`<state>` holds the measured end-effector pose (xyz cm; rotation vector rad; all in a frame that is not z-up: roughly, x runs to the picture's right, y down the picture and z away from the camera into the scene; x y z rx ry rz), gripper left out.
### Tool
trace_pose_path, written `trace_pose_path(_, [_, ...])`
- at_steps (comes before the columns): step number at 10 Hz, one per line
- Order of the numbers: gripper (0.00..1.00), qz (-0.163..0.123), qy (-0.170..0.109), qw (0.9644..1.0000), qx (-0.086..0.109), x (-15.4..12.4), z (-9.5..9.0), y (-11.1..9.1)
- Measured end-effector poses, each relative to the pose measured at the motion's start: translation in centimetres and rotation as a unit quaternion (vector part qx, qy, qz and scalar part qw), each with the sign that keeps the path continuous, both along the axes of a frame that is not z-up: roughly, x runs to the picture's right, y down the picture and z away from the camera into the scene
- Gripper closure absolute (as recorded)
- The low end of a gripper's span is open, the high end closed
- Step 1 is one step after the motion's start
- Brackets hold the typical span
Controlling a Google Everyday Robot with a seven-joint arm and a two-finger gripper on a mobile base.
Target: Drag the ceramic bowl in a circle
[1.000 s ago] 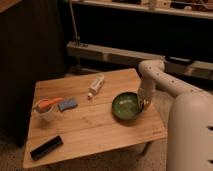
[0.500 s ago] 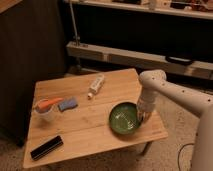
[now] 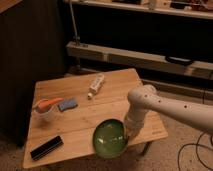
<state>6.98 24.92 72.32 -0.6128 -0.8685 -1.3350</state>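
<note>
My tool [image 3: 129, 134] touched the ceramic bowl's [image 3: 109, 139] right rim at the bench's [image 3: 80, 117] front edge; I cannot tell its grip.

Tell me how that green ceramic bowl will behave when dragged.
The ceramic bowl looks glossy and rigid, so it likely slides smoothly. Near the table front edge, it might tip off. The gripper sits at its right rim.

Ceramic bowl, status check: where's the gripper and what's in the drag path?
Gripper down at the ceramic bowl's right rim. Bowl at the wooden table's front edge. Nearest object the black bar, front left, apart from the bowl.
</note>
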Motion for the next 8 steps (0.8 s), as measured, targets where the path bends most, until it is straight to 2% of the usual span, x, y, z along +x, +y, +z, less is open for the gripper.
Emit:
trace_pose_path(2, [1.00, 0.003, -0.019, 0.9998, 0.007, -4.0, 0.2, 0.1])
trace_pose_path(5, [1.00, 0.013, -0.031, 0.9994, 0.004, -7.5, 3.0, -1.6])
trace_pose_path(8, [1.00, 0.018, -0.020, 0.9996, 0.008, -7.9, 8.3, -6.5])
